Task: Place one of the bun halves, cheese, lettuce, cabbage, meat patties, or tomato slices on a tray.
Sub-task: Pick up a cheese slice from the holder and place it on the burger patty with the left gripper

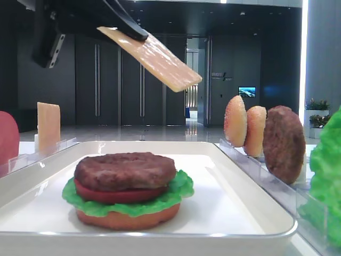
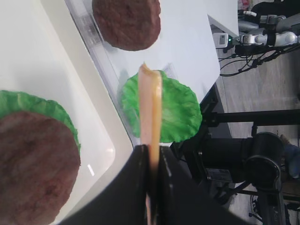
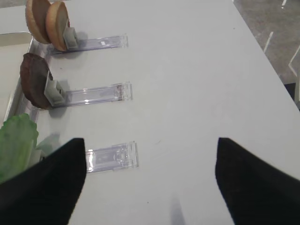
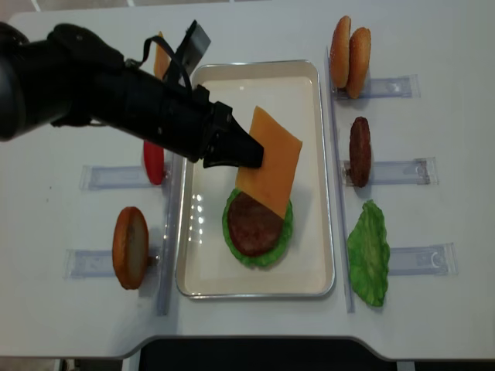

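Nearest the low front camera, the tray (image 1: 256, 213) carries a partial stack: a bun half (image 1: 128, 218) at the bottom, then lettuce (image 1: 178, 189), a tomato slice (image 1: 117, 195) and a patty (image 1: 125, 169) on top. Above the tray, the left gripper (image 4: 246, 154) is clenched on one edge of the cheese (image 4: 271, 158), which hangs tilted in the air, its free end over the patty in the overhead view (no contact with the stack). Right of the tray, clear holders (image 4: 394, 171) support two seeded buns (image 4: 349, 51) at the far end, a second patty (image 4: 360, 151) in the middle and a loose lettuce leaf (image 4: 368, 251) at the near end. Left of the tray stand a further cheese slice (image 1: 48, 126), a tomato slice (image 4: 154, 163) and a bun half (image 4: 130, 247). Right gripper (image 3: 150, 183): fingers spread apart over bare table (image 3: 197, 84), grasping nothing.
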Controlling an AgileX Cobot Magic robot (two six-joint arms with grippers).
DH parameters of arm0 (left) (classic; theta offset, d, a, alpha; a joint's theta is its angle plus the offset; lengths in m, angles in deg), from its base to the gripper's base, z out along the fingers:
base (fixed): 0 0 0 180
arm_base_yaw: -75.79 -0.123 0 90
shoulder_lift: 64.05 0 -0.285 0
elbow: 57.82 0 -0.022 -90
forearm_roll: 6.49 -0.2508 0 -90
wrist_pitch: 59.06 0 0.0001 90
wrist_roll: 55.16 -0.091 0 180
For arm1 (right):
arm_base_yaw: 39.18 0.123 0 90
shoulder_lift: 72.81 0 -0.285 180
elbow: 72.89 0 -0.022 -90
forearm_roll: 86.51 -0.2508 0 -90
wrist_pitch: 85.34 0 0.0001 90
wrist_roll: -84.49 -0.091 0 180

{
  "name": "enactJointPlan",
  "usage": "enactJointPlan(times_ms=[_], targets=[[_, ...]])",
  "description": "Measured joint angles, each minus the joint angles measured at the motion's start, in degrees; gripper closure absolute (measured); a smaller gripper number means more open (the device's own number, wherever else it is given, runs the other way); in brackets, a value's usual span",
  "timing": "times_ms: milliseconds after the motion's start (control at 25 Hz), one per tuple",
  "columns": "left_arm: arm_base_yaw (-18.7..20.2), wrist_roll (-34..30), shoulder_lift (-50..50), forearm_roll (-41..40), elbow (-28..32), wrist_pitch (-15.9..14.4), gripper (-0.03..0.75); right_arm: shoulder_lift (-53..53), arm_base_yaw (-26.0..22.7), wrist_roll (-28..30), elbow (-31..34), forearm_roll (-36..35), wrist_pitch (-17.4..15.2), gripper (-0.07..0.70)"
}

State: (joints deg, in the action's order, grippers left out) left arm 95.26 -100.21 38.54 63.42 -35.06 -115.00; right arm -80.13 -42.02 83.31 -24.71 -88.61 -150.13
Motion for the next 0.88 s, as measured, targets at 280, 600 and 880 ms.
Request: enactJointPlan(times_ms=[280, 600, 880], targets=[[0.0, -7.1, -0.3, 4.4, 6.2, 2.0, 0.69, 0.0, 0.0, 0.0, 0.0, 0.0, 0.0, 0.092], [0.7, -7.8, -1.7, 4.6, 9.3, 7.1, 0.69, 0.0, 0.0, 0.0, 0.0, 0.0, 0.0, 0.092], [0.7, -7.9, -2.4, 3.9, 10.4, 9.5, 0.69, 0.0, 0.0, 0.0, 0.0, 0.0, 0.0, 0.092]])
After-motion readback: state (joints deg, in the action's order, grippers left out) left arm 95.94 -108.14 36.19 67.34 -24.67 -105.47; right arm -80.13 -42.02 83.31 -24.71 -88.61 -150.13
